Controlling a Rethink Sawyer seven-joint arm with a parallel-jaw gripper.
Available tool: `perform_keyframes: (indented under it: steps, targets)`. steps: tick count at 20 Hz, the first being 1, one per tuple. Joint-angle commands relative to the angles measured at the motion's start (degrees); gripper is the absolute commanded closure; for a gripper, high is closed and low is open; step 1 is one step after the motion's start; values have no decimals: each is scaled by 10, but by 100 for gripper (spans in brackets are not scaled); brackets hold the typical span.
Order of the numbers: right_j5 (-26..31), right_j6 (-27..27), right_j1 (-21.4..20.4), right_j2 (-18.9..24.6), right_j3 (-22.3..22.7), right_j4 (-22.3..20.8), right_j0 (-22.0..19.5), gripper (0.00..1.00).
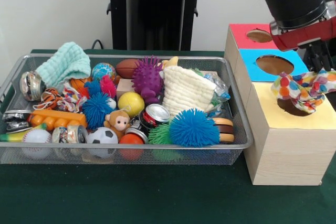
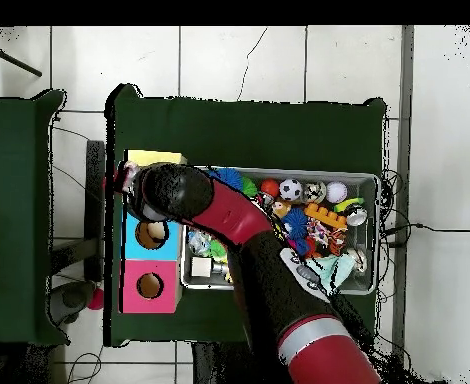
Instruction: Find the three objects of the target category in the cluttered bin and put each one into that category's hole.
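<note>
Over the yellow hole [image 1: 295,107] on the wooden box [image 1: 286,150] hangs what I have in the pincer [image 1: 310,77]: a polka-dot cloth [image 1: 302,88], white with bright spots, its lower folds draping into the opening. I judge the pincer to be pinching this cloth, though the fingertips are buried in fabric and I cannot see them directly. The cloth sits straight below the pincer and right on the hole, so the coming move turns on a plain vertical relation: let go and it should drop in, provided the loose corner spreading toward the right edge of the box doesn't catch on the rim. It looks like printed fabric to me, not a knotted rope toy.

The wire basket [image 1: 239,129] sits on the table [image 1: 157,198] just beside the box. A rope toy [image 1: 63,98] with orange, black and white strands lies among the clutter near the mint knitted cloth [image 1: 64,64], at the end of the basket farthest from the box.

From the front I get the cloth, the hole and all three coloured surrounds. From overhead, the arm [image 2: 239,225] covers the yellow hole and most of the cloth; only the blue hole [image 2: 150,235] and red hole [image 2: 149,286] show.
</note>
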Motion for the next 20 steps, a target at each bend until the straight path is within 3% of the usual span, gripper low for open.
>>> perform_keyframes:
  steps: [1,13,20]
  targets:
    - [-11,43,33,-15,-13,-48,-8,0]
    - [15,19,38,-34,-50,-116,-3,0]
    - [50,31,33,-51,-76,-152,5,0]
